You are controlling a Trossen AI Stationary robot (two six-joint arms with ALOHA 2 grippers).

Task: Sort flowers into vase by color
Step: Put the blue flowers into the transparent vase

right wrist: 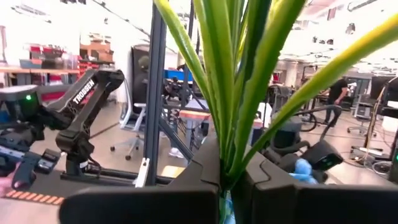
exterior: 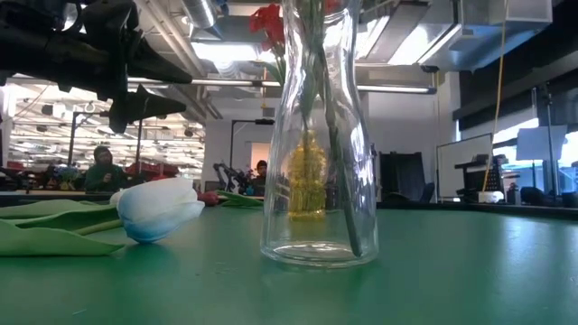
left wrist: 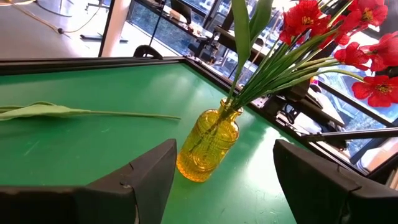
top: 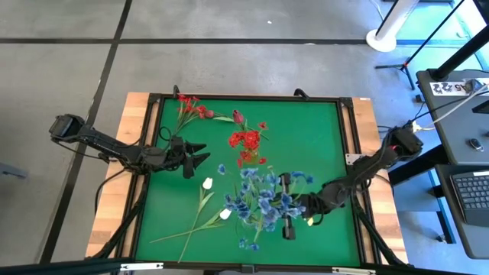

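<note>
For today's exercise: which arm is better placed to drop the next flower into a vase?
Right. Its gripper is shut on green stems among the blue flowers. The left gripper is open and empty.

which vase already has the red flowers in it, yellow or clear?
The yellow vase: the red flowers stand in its neck, stems fanning out, ahead of the open left gripper. The clear vase holds stems too, blooms mostly out of frame.

green tabletop point(top: 306, 137) in black frame | laptop point(top: 472, 192) on a desk beside it | white post base point(top: 384, 38) on floor
</note>
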